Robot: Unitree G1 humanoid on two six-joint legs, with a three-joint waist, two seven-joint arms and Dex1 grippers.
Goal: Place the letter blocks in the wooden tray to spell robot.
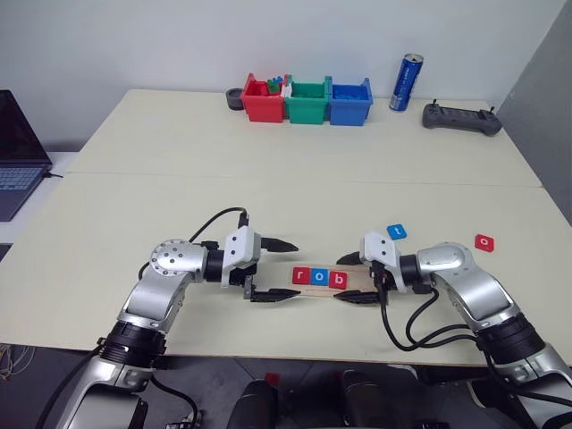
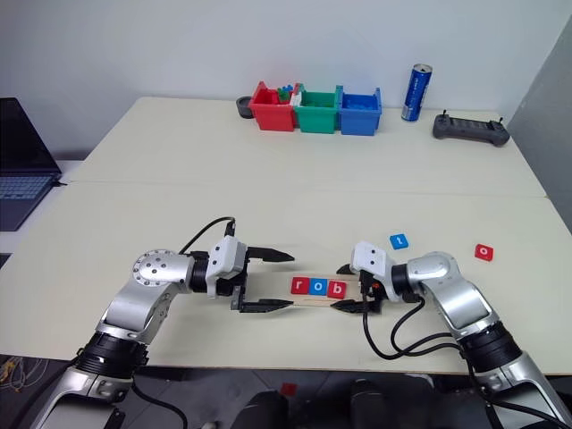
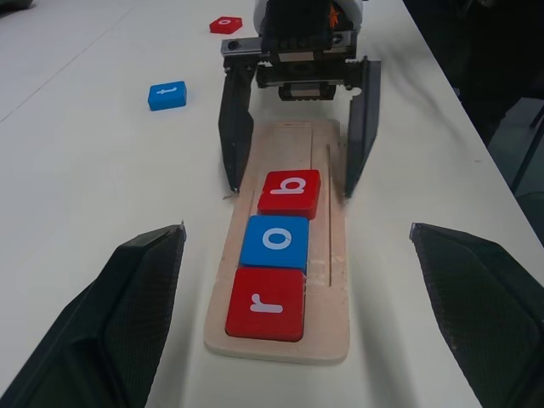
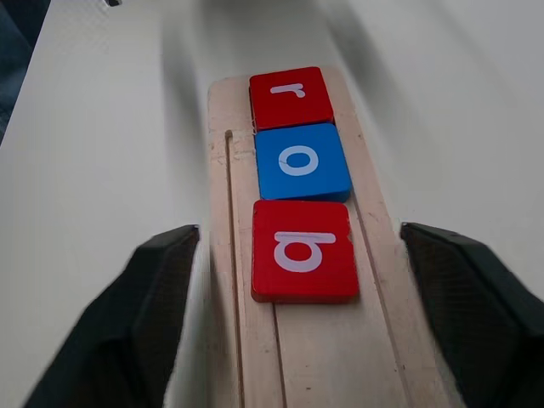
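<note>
Head view, tray: the wooden tray (image 1: pixel 323 279) lies near the front edge of the table (image 1: pixel 268 179), between the two grippers, with three tiles seated in its groove.
Head view, seated tiles: red r block (image 1: pixel 300 275), blue o block (image 1: pixel 319 277), red b block (image 1: pixel 338 280), left to right, touching in a row; the right part of the groove is bare.
Head view, loose tiles: the blue t block (image 1: pixel 397 231) lies just beyond the right arm; the red o block (image 1: pixel 483 241) lies well apart, farther right.
Head view, left gripper (image 1: pixel 280 270): fingers spread wide, straddling the tray's left end, holding nothing.
Head view, right gripper (image 1: pixel 349 279): fingers spread wide at the tray's right end, holding nothing.
Left wrist view: the tray runs away from the camera; r nearest, then o, then b; the right gripper's fingers (image 3: pixel 235 140) stand either side of the far end.
Right wrist view: b nearest, o, then r; flat square tiles with white lowercase letters, b slightly askew against o.
Step in hand: judged, b is set down and released; "rob" is spelled, about three fifths done.
Next move: probably the right gripper must close briefly on the askew b block to straighten it, before going for the red o block.
</note>
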